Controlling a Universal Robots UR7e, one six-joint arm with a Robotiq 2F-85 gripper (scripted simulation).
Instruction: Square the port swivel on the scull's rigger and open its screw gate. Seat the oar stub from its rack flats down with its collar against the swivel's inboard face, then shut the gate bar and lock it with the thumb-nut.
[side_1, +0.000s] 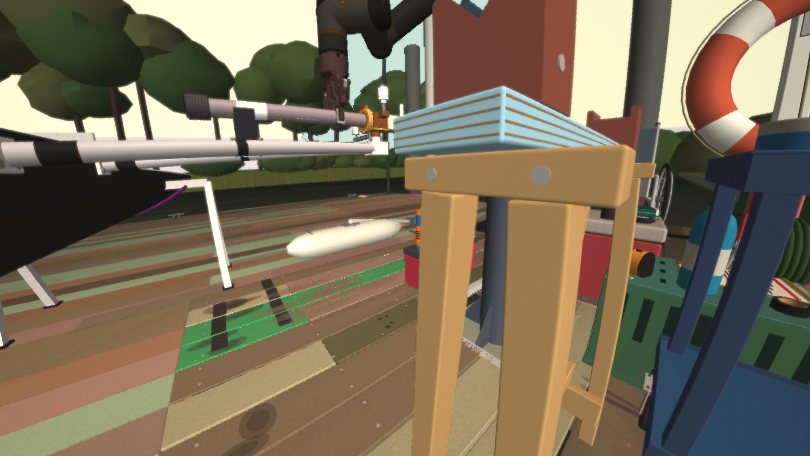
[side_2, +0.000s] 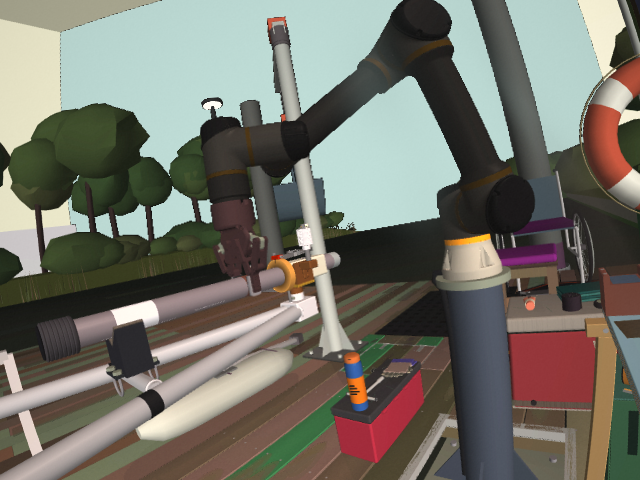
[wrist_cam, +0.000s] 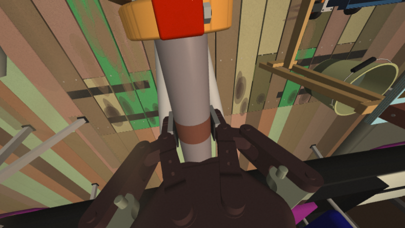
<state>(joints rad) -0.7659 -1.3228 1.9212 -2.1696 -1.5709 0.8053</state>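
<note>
At the outer end of the scull's rigger (side_2: 217, 330), the grey oar stub (side_2: 170, 305) lies level with its yellow collar (side_2: 282, 274) against the orange swivel (side_2: 304, 269). My gripper (wrist_cam: 191, 127) comes down from above and its two fingers clamp the shaft on either side of a brown band, just inboard of the collar (wrist_cam: 175, 19). The gripper (side_1: 338, 110) sits close to the swivel (side_1: 381, 122). A white thumb-nut (side_2: 304, 236) stands above the swivel on its pin. The gate bar's position is hard to tell. A black rest on the rigger's tubes holds up the oar stub near its ribbed handle end.
A tilted grey pole (side_2: 305, 196) rises right behind the swivel. A white float (side_2: 217, 392) lies on the deck under the rigger, and a red box (side_2: 380, 413) with an orange-blue canister stands near the arm's pedestal. A wooden stool (side_1: 521, 272) fills the foreground in the side camera.
</note>
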